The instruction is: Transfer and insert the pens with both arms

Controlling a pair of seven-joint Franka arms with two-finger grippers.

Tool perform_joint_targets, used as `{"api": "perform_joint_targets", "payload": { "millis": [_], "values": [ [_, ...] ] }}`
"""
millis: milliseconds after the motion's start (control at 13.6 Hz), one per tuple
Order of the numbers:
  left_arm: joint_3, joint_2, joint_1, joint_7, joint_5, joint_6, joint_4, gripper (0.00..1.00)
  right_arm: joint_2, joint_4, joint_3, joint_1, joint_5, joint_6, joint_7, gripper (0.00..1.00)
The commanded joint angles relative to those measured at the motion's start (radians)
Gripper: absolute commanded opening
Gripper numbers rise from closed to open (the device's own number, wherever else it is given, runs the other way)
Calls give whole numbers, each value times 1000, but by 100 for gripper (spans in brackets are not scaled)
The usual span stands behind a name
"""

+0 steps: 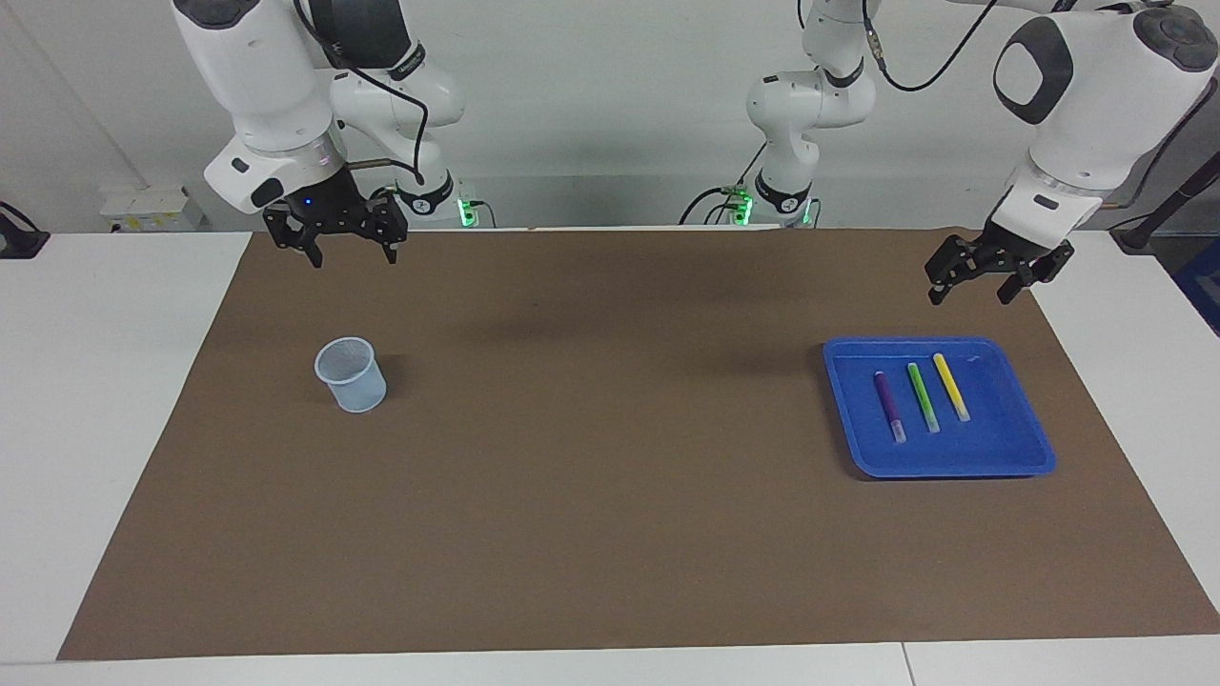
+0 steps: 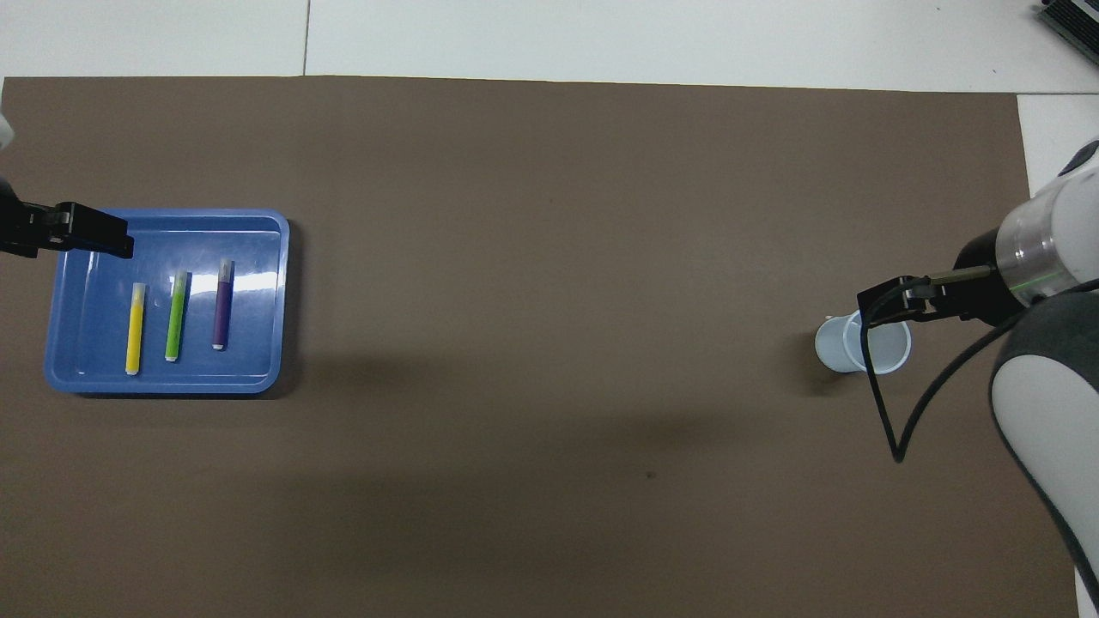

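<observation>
Three pens lie side by side in a blue tray [image 1: 1001, 440] [image 2: 86, 343] toward the left arm's end of the table: purple [image 1: 890, 405] [image 2: 222, 305], green [image 1: 923, 396] [image 2: 176, 316] and yellow [image 1: 951, 387] [image 2: 135, 329]. A pale blue cup [image 1: 353, 374] [image 2: 863, 343] stands upright toward the right arm's end. My left gripper [image 1: 970, 295] [image 2: 103, 236] hangs open and empty over the mat at the tray's corner. My right gripper [image 1: 353, 255] is open and empty, raised over the mat beside the cup.
A brown mat [image 1: 610, 476] [image 2: 549, 257] covers most of the white table [image 1: 114, 381]. The right arm's black cable [image 2: 884, 403] loops over the mat near the cup. Both arm bases stand at the table's edge.
</observation>
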Motion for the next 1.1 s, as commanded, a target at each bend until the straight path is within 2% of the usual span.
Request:
{"api": "perform_joint_targets", "payload": {
  "millis": [0, 1031],
  "values": [
    [7, -12, -3, 3, -15, -5, -6, 100, -5, -5, -2, -7, 19, -2, 5, 100],
    [8, -18, -5, -20, -13, 15, -32, 100, -5, -5, -2, -7, 19, -2, 5, 100]
  ]
}}
